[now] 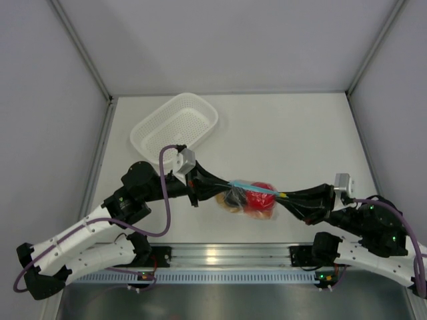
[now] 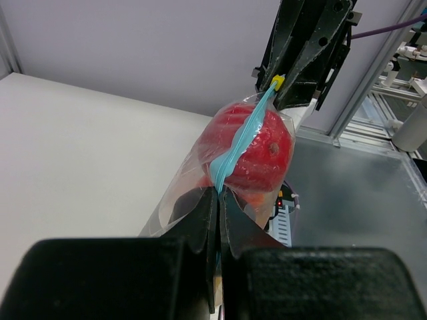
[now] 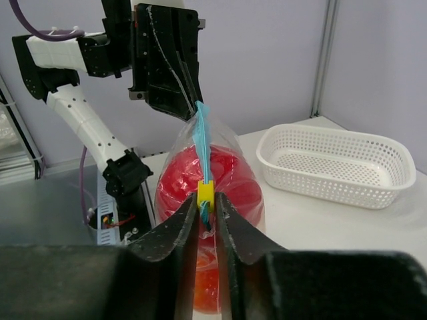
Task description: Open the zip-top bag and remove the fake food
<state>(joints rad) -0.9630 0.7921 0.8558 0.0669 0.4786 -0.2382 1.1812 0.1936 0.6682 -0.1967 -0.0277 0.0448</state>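
The zip-top bag (image 1: 235, 197) hangs well above the table. It is soft, crinkly and likely slippery, and it sags with the light fake food (image 1: 259, 200). Its stiffer blue zip strip (image 2: 237, 143) looks best to hold. The left gripper (image 2: 218, 200) pinches one end tight; the right gripper (image 3: 207, 217) squeezes the yellow slider (image 3: 205, 193).

Left arm (image 1: 80, 235) at seven o'clock, right arm (image 1: 373, 233) at four — white lower shells, black joints, looping purple cable (image 1: 163, 180), grey wrist block (image 1: 187, 160), tapered black fingers (image 2: 200, 223).

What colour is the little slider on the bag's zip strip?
Yellow slider, clearest in the right wrist view.
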